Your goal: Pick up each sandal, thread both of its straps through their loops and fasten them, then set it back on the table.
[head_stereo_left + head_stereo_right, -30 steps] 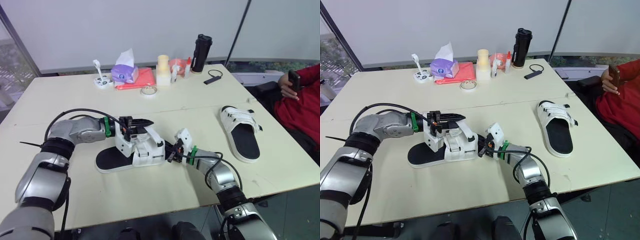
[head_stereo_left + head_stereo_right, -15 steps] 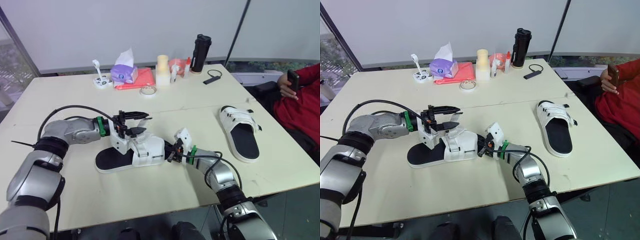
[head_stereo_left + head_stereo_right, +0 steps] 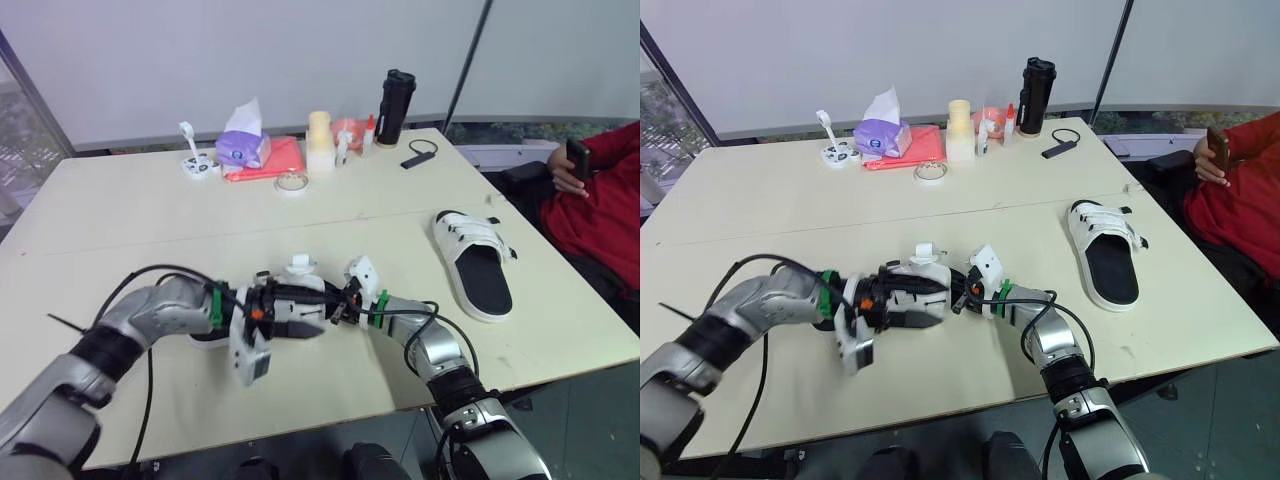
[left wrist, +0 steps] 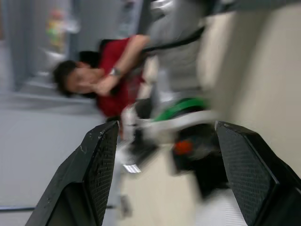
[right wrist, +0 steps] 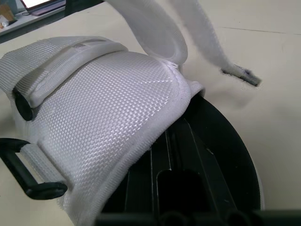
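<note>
One white sandal with a black sole lies at the table's near middle, partly hidden behind my left gripper. That gripper is open and points right along the sandal's near side with nothing between its fingers. My right gripper is shut on the sandal's right end. In the right wrist view the woven upper has a loose strap curling up and a black loop at its side. The second sandal lies on the table's right side with both straps across it.
At the table's back stand a tissue box on a red cloth, a tape roll, a cream cylinder and a black bottle. A person in red sits at the right edge holding a phone.
My left gripper has let go of the strap it held above the sandal. It has moved to the sandal's near side and turned toward my right gripper. The right gripper has stayed put.
</note>
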Robot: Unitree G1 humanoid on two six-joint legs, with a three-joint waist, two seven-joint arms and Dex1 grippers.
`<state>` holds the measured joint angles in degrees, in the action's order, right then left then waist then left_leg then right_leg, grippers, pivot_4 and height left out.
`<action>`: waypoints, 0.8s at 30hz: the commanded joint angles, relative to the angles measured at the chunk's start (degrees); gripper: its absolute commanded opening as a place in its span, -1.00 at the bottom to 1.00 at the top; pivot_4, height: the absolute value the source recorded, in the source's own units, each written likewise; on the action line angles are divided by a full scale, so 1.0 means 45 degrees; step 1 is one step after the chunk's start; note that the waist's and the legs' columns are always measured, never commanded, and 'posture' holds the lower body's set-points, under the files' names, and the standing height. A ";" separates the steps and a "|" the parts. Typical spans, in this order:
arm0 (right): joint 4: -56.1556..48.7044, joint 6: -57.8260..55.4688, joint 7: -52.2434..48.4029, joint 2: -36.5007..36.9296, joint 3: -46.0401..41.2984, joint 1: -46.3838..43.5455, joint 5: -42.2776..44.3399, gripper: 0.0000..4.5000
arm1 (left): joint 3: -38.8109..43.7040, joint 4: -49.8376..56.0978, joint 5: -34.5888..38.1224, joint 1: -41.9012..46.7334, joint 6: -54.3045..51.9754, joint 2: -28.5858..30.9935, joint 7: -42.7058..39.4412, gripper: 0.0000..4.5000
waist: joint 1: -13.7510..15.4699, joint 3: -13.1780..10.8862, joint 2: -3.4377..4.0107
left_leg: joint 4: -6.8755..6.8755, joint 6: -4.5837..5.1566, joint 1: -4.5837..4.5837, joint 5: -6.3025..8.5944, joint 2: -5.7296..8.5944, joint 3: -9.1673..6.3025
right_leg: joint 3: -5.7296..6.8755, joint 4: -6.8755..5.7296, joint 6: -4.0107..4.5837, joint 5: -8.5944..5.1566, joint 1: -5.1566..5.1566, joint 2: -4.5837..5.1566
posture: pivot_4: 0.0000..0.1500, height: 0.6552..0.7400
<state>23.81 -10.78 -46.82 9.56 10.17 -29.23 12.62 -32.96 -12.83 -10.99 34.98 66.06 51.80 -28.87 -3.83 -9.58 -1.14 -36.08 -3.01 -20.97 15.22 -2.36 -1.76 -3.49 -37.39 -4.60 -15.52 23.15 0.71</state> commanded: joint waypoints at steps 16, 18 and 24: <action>0.1702 -0.0284 0.0329 -0.0113 0.0362 0.0572 -0.0776 -1.00 | 0.5233 -0.0238 0.8172 0.2339 -1.6660 -0.1725 -0.3867 0.50 | -0.0052 0.0010 -0.0018 | 0.0014 0.0051 0.0128 0.0029 -0.0015 0.0015 | 0.0004 0.0024 0.0028 -0.0019 -0.0111 -0.0030 | 1.00 1.00; 0.1679 -0.0298 0.0355 -0.0171 0.0392 0.0583 -0.0785 -1.00 | 0.5951 0.1094 1.2430 0.2306 -2.3008 -0.1027 -0.5138 0.50 | -0.0117 0.0003 -0.0024 | 0.0016 0.0052 0.0123 0.0030 -0.0016 0.0011 | 0.0003 0.0024 0.0028 -0.0021 -0.0109 -0.0032 | 1.00 1.00; 0.1670 -0.0317 0.0404 -0.0157 0.0357 0.0610 -0.0754 -1.00 | 0.7471 0.2509 1.5897 0.0892 -2.9247 0.0137 -0.6062 0.50 | -0.0222 0.0001 -0.0019 | 0.0036 0.0057 0.0127 0.0034 -0.0018 -0.0007 | 0.0007 0.0028 -0.0002 -0.0059 -0.0102 -0.0031 | 1.00 1.00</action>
<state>25.38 -9.48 -46.74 8.25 10.74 -29.17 12.19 -1.91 -3.39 57.96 39.93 -62.13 51.52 -54.92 -4.83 -9.58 -1.23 -35.91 -2.75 -20.38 15.37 -2.44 -1.79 -3.46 -37.26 -4.57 -15.79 22.69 0.57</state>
